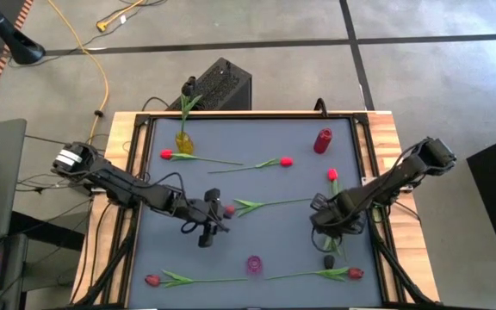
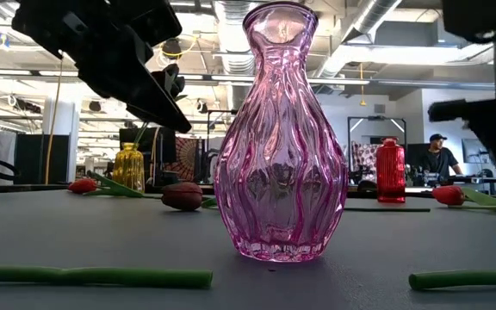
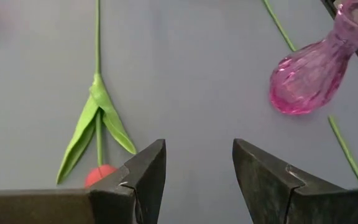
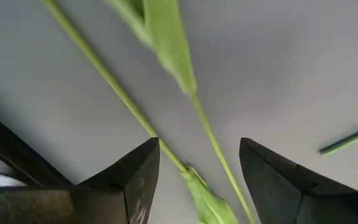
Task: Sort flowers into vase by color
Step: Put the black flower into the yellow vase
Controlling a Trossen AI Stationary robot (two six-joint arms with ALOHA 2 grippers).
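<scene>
Grey mat [image 1: 257, 185], flowers [image 1: 265, 163] scattered; both grippers [image 3: 197, 177] [image 4: 197, 180] agape, empty; office behind.

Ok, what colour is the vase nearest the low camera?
Pink, ribbed clear glass vase; best seen in the low view.

Pink vase [image 2: 281, 138]: ribbed clear glass, glossy. Yellow vase [image 2: 128, 167] and red vase [image 2: 390, 170]: glossy glass too. Table mat [image 1: 257, 185]: matt grey, smooth. Table edge [image 1: 384, 146]: pale wood. Left gripper fingers [image 3: 148, 177]: matt black plastic. Tulip leaves [image 3: 95, 121]: smooth plastic-like green.
</scene>
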